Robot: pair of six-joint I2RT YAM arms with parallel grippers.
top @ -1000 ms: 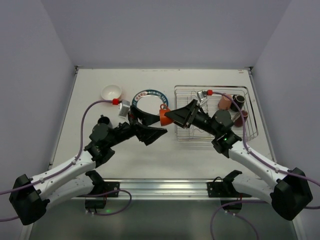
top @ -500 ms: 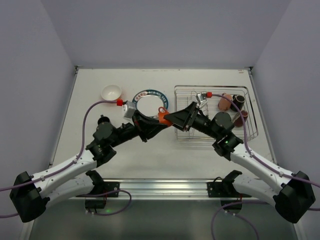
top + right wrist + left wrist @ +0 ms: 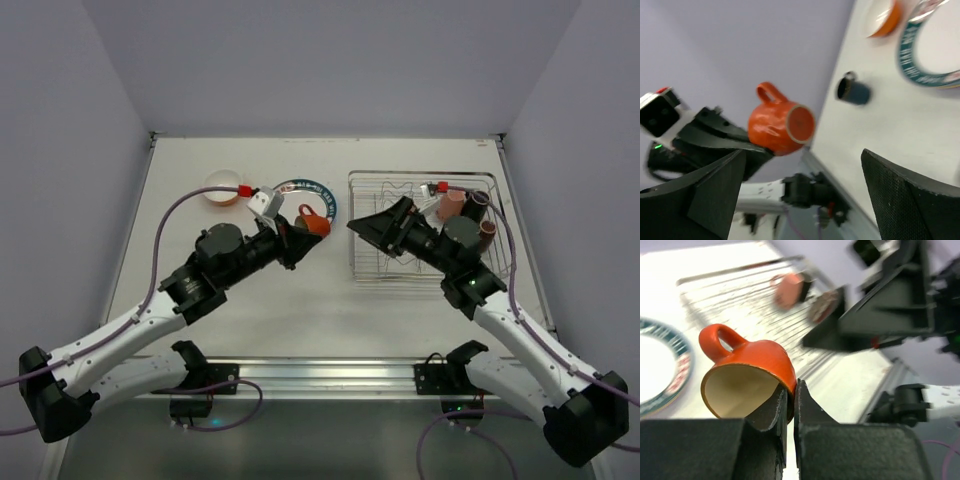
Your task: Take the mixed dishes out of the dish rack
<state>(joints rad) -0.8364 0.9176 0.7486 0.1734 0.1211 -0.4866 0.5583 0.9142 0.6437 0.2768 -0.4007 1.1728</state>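
Observation:
An orange mug (image 3: 313,222) hangs in the air by the dark-rimmed white plate (image 3: 300,193), left of the dish rack (image 3: 400,281). My left gripper (image 3: 299,234) is shut on its rim. In the left wrist view one finger sits inside the mug (image 3: 747,370) and one outside, with the left gripper (image 3: 791,390) pinching the wall. My right gripper (image 3: 372,222) is open and empty over the rack's left edge, apart from the mug (image 3: 780,125). A pink mug (image 3: 450,205), a dark mug (image 3: 476,200) and a reddish mug (image 3: 487,233) lie in the rack's right end.
A small orange bowl (image 3: 222,189) sits on the table left of the plate. A dark blue mug (image 3: 852,90) lies on the table in the right wrist view. The table's near edge has a metal rail (image 3: 330,370).
The right gripper opened, let go of the orange mug and drew back toward the rack. The left gripper shut on the mug's rim and carried it left toward the plate.

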